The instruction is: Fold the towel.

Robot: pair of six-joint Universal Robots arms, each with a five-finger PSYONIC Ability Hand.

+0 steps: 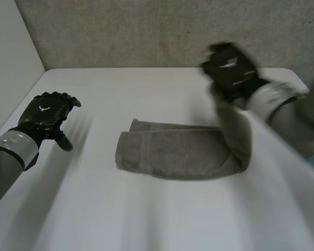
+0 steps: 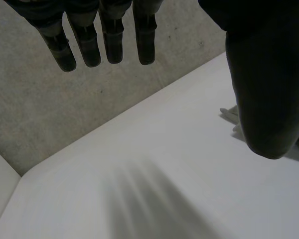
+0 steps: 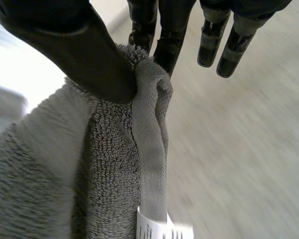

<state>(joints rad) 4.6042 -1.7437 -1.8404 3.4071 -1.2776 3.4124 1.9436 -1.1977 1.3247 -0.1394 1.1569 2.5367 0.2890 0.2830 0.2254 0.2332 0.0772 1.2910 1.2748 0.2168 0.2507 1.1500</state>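
A grey towel lies folded in the middle of the white table. Its right end rises off the table to my right hand, which hangs above it, shut on that end. In the right wrist view the thumb pinches the towel's hemmed edge against the fingers; a white label hangs from the hem. My left hand hovers over the table to the left of the towel, apart from it, open with straight fingers and nothing in it.
A grey wall runs behind the table's far edge, and a pale side wall stands at the left. Bare tabletop stretches in front of the towel and around my left hand.
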